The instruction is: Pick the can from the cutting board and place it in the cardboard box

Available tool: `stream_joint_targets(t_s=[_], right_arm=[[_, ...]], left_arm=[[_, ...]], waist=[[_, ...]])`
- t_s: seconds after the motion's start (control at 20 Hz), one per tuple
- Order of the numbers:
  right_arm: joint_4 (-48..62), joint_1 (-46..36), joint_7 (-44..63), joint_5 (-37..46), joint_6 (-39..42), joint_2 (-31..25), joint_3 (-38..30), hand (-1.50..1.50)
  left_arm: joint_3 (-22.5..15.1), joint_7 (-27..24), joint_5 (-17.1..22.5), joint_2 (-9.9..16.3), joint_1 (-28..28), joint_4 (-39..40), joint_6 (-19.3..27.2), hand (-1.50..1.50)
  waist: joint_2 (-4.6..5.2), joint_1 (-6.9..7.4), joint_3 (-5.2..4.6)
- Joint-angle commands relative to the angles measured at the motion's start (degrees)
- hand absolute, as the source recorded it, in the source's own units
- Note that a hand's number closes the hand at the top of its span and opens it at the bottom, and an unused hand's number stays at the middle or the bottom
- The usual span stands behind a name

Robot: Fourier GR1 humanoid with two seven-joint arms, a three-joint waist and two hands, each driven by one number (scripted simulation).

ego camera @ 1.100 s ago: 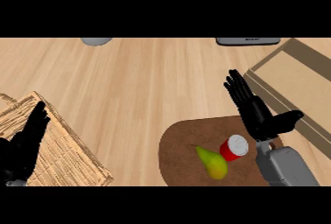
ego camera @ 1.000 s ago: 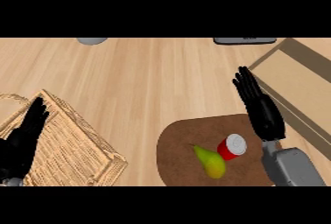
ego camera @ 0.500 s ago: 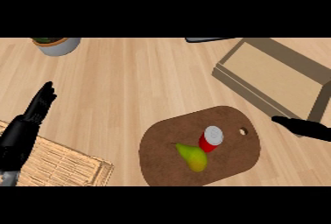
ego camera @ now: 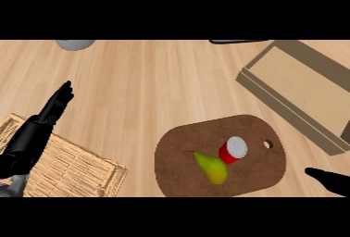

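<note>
While the red can point(ego camera: 232, 150) stands upright on the brown cutting board point(ego camera: 179, 157) at the lower middle of the frame, neither hand touches it. A yellow-green pear point(ego camera: 212, 168) lies just beside the can, to its lower left, on the same board. The cardboard box point(ego camera: 301, 78) sits open at the upper right of the frame, near the board but apart from it. The left hand point(ego camera: 42, 125) shows at the left of the frame above a woven basket point(ego camera: 75, 169), its fingers point(ego camera: 61, 95) straight and together, holding nothing. Of the right hand point(ego camera: 331, 180) only a dark tip shows at the lower right corner, clear of the board; whether its fingers are spread or curled cannot be told. A grey object point(ego camera: 75, 44) sits on the wooden tabletop point(ego camera: 150, 83) at the upper left edge, and a dark object point(ego camera: 236, 41) at the upper edge.
</note>
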Motion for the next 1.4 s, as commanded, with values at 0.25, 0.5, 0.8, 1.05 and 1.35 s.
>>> stream_joint_targets(t_s=[0.25, 0.5, 0.8, 1.05, 1.35], right_arm=[[-17.5, 2.12, 29.75, 8.57, 19.21, -10.2, 9.1, -1.5], [-21.26, -7.01, 47.88, 7.59, 29.53, -9.59, 15.14, -1.5], [-18.57, -16.14, 60.83, 6.23, 35.93, -2.42, 23.45, -1.5], [-14.18, -20.84, 64.96, 5.0, 37.53, 2.85, 26.18, -1.5], [-4.96, -24.96, 65.07, 8.72, 37.48, 10.73, 29.57, -1.5]], left_arm=[[-1.35, -0.16, -1.35, -2.55, -6.99, 3.71, -2.61, 0.0], [-3.02, -0.7, -2.3, -4.37, -9.0, 4.53, -4.18, 0.0], [-3.28, -2.62, -2.98, -5.35, -8.74, 7.04, -5.86, 0.0], [-4.17, 0.54, -4.49, -8.02, -12.15, 7.7, -4.23, 0.0], [-2.04, -0.55, -3.39, -8.02, -12.32, 10.18, -5.87, 0.0]], waist=[[1.36, 4.32, -0.04], [1.7, 7.48, -0.01], [1.4, 8.27, 0.04], [1.28, 7.43, 0.11], [1.24, 6.99, 0.16]])
